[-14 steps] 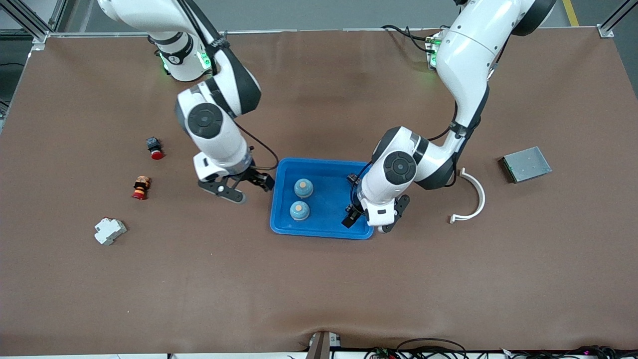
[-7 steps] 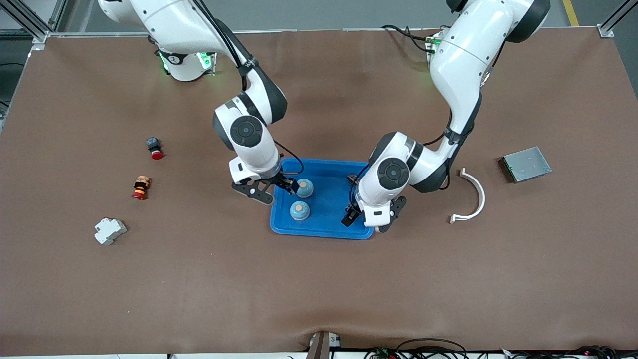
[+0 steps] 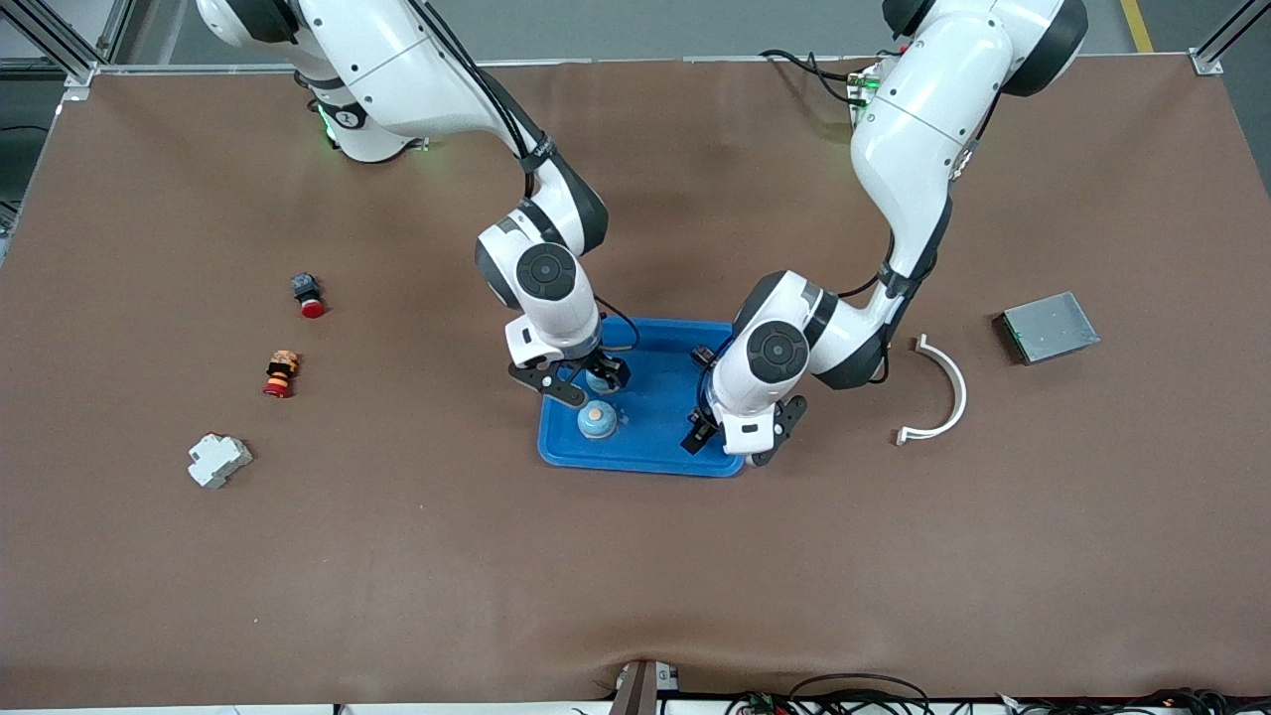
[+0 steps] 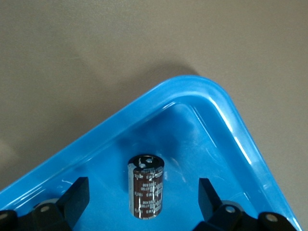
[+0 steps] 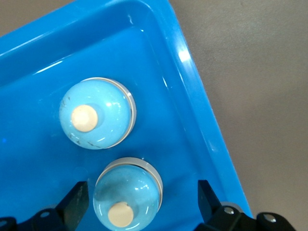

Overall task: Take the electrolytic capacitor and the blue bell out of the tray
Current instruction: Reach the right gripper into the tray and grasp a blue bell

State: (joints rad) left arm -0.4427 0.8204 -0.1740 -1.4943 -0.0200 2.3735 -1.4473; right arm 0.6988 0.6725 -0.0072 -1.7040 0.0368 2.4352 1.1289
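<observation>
A blue tray [image 3: 645, 459] lies mid-table. Two blue bells stand in it: one [image 3: 597, 420] nearer the front camera, one [image 3: 602, 378] farther, partly under my right gripper [image 3: 581, 379]. In the right wrist view the right gripper [image 5: 142, 198] is open, its fingers either side of one bell [image 5: 127, 197] without touching; the other bell [image 5: 96, 120] stands beside it. My left gripper [image 3: 730, 442] is over the tray's corner toward the left arm's end. In the left wrist view the left gripper [image 4: 141, 198] is open around an upright brown capacitor [image 4: 146, 185] on the tray floor [image 4: 192, 144].
Toward the right arm's end lie a red-capped button [image 3: 309, 294], an orange and red part [image 3: 281, 373] and a white breaker [image 3: 218, 460]. Toward the left arm's end lie a white curved piece [image 3: 948, 392] and a grey metal box [image 3: 1049, 327].
My right gripper has moved from beside the tray to over the bell farther from the front camera. My left gripper has shifted only slightly over its tray corner.
</observation>
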